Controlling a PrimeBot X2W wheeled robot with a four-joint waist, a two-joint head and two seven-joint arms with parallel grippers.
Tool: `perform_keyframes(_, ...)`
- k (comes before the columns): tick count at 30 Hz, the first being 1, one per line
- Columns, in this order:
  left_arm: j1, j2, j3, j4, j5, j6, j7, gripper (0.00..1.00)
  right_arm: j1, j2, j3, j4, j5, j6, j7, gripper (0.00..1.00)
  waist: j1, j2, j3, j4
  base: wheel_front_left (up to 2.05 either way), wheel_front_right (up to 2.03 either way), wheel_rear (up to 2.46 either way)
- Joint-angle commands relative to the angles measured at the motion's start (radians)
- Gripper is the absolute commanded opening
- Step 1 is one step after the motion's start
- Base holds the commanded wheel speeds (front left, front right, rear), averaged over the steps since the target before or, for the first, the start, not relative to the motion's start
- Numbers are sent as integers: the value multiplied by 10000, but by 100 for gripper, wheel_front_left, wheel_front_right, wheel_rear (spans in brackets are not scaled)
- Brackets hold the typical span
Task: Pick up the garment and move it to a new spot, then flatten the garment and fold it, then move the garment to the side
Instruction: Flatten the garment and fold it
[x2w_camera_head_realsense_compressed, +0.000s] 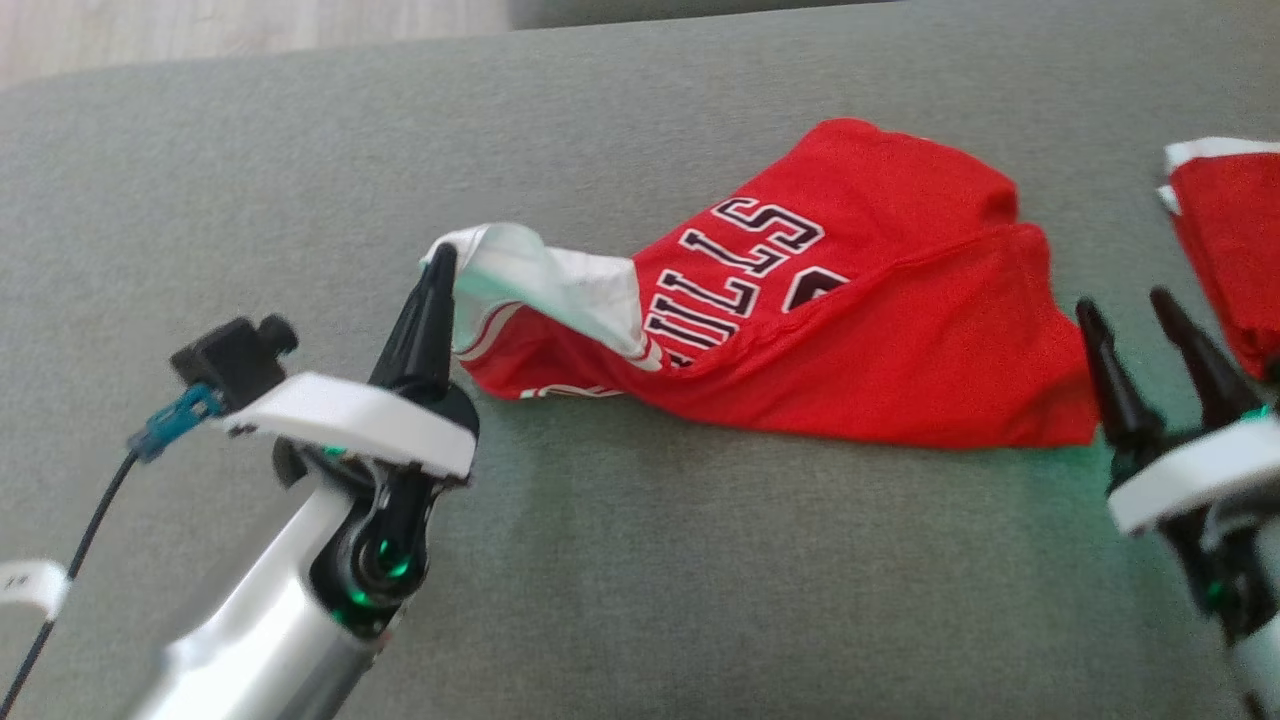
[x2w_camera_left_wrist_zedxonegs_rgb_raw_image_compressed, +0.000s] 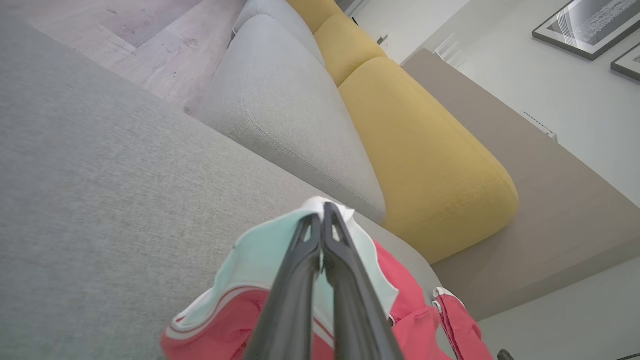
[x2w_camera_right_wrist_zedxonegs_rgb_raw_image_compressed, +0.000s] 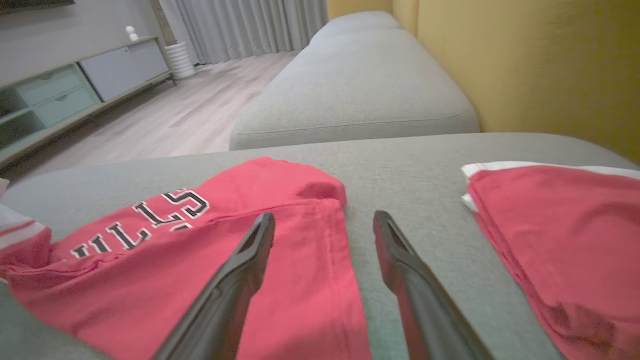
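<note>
A red garment (x2w_camera_head_realsense_compressed: 860, 330) with black-and-white lettering and white trim lies crumpled on the grey cushion (x2w_camera_head_realsense_compressed: 640, 560). My left gripper (x2w_camera_head_realsense_compressed: 440, 262) is shut on its white-trimmed end, lifting that corner off the cushion; in the left wrist view the closed left gripper (x2w_camera_left_wrist_zedxonegs_rgb_raw_image_compressed: 322, 222) pinches the pale trim of the garment (x2w_camera_left_wrist_zedxonegs_rgb_raw_image_compressed: 250, 260). At the garment's right edge my right gripper (x2w_camera_head_realsense_compressed: 1125, 305) stands open with nothing between its fingers. Seen from the right wrist, the right gripper (x2w_camera_right_wrist_zedxonegs_rgb_raw_image_compressed: 324, 222) hovers over the garment (x2w_camera_right_wrist_zedxonegs_rgb_raw_image_compressed: 280, 260) at its right hem.
A second red cloth with white trim (x2w_camera_head_realsense_compressed: 1225, 240) lies at the cushion's far right, close to my right gripper, also seen as the red cloth (x2w_camera_right_wrist_zedxonegs_rgb_raw_image_compressed: 560, 230). Yellow back cushions (x2w_camera_left_wrist_zedxonegs_rgb_raw_image_compressed: 430, 165) and another grey seat (x2w_camera_right_wrist_zedxonegs_rgb_raw_image_compressed: 355, 95) lie beyond. Wooden floor (x2w_camera_head_realsense_compressed: 200, 30) runs past the far edge.
</note>
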Motion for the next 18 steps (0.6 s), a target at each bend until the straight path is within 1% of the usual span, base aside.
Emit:
perform_keyframes(1,-257,387,473,-621,-33,161,-1,0,-333,-468,276,-231,514,-9,239,100,0,0,98,174,0,0,0)
perform_keyframes(5,248,675,619,-1455,-110,591,-84,0,-1150,-1359,969,-128,2057,-9,1302,100,0,0,260,335,0,0,0)
perform_keyframes(9,461,701,641,-1866,-135,758,-144,0,-1798,-2032,1539,140,3230,-9,2161,100,0,0,433,551,0,0,0)
perform_keyframes(13,470,688,609,-1995,-75,824,-160,0,-2243,-2553,1983,481,3856,-9,2340,100,0,0,632,792,0,0,0)
perform_keyframes(18,364,609,539,-1990,-29,802,-120,0,-2691,-2840,2528,1102,4205,-9,2153,100,0,0,853,1066,0,0,0)
